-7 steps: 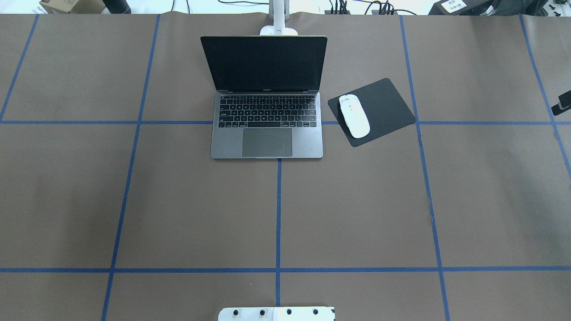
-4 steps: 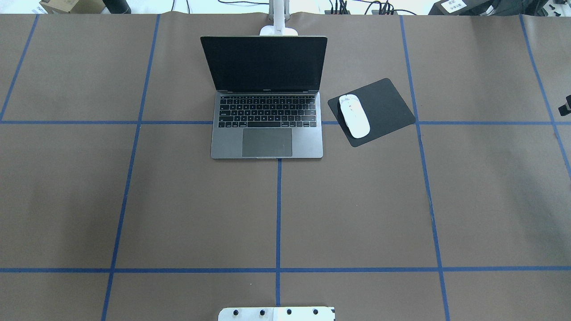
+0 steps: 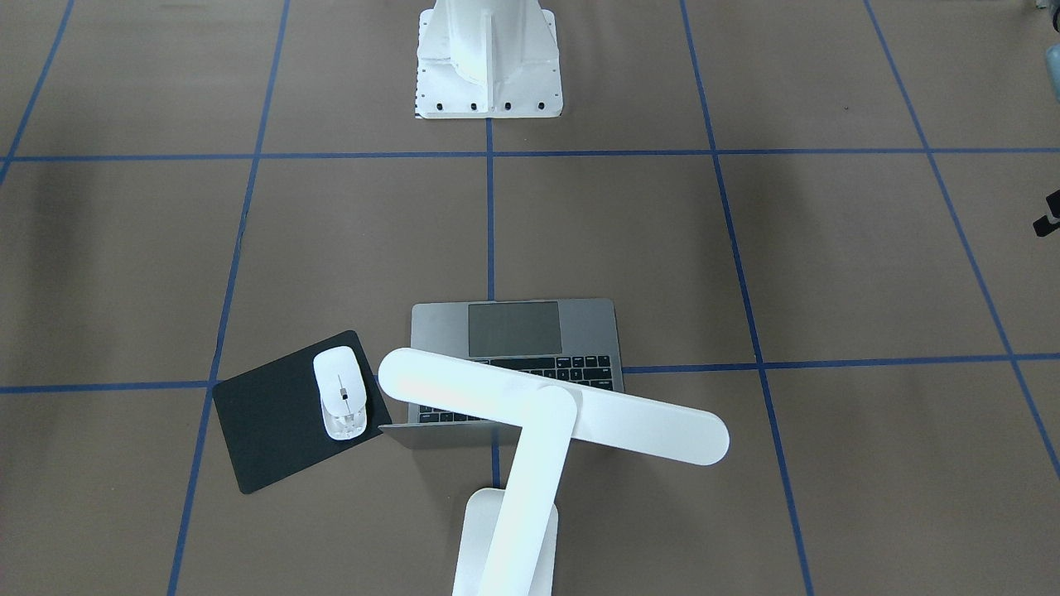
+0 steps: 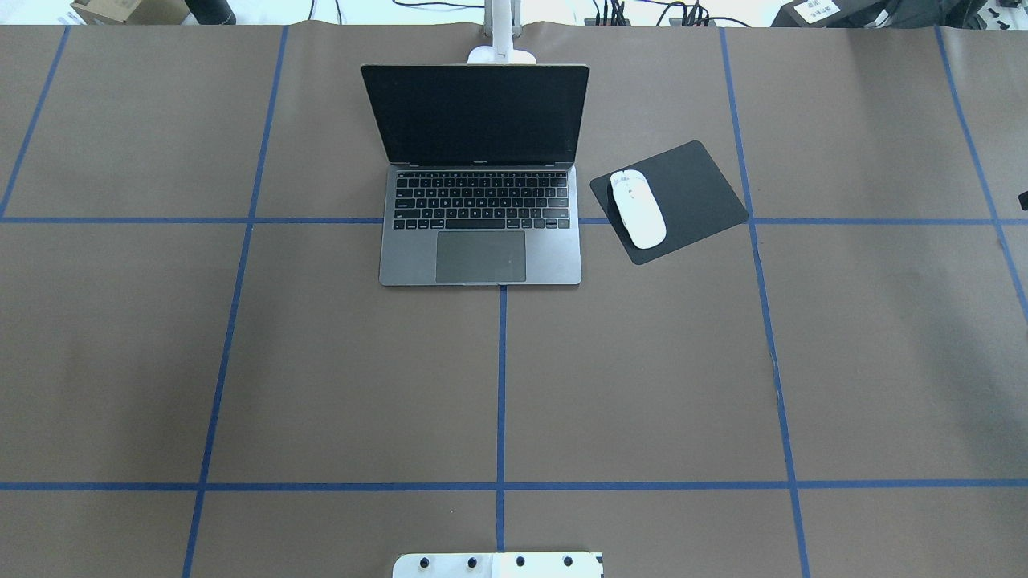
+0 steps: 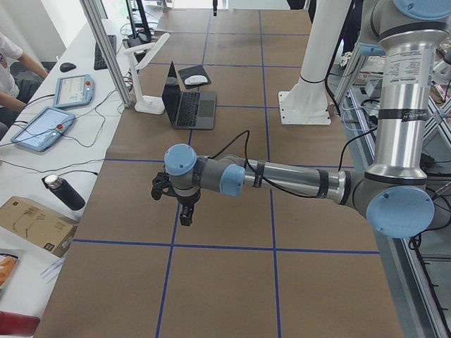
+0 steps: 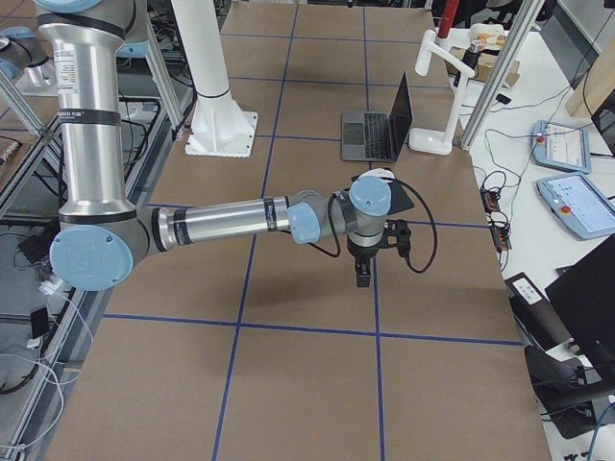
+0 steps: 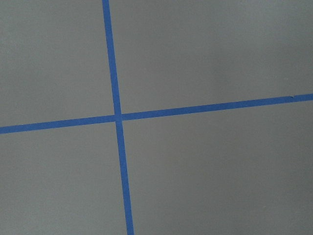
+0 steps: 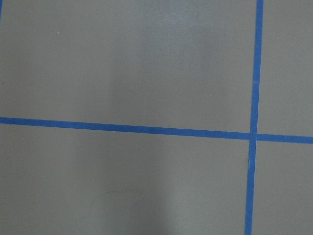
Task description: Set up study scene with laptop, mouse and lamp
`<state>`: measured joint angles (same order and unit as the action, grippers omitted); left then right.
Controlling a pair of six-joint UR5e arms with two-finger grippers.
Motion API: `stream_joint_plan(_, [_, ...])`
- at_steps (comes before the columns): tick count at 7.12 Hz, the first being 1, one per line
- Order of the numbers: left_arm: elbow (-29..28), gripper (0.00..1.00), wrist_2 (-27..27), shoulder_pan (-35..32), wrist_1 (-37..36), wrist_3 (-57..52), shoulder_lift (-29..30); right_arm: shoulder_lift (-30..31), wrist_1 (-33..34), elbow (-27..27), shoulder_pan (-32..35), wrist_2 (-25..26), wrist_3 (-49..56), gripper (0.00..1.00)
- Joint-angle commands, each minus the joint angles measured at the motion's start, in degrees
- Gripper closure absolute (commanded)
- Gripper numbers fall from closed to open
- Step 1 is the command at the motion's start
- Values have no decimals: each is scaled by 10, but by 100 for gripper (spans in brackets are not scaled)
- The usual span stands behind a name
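You have the laptop [image 4: 480, 217], the mouse [image 4: 638, 208] on its black mat [image 4: 699, 193] and the lamp [image 3: 546, 406] placed. Park the left gripper [image 5: 184, 217] and the right gripper [image 6: 363, 277] wide over the desk [image 4: 642, 385]. I cannot tell how far their fingers are parted.

Left hand [image 5: 184, 218], right hand [image 6: 362, 279], both downward

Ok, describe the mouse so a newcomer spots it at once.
Find the open grey laptop at the far middle of the overhead view. Just to its right lies a tilted black mat, and the mouse sits on that mat's laptop-side edge. It is the only small glossy white oval there.
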<state>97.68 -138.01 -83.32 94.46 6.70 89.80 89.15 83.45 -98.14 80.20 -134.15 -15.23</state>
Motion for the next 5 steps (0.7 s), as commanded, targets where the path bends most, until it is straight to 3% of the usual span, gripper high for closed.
stream_joint_plan(1, [83,0,1,-2,1,2,-62,4,-5,-6,1,15,-4,1])
stream_joint_plan(2, [108,0,2,-2,3,2,-86,6,-5,-3,0,15,-3,1])
stream_joint_plan(5, [69,0,14,3,5,0,-66,9,-5,-3,0,5,-2,1])
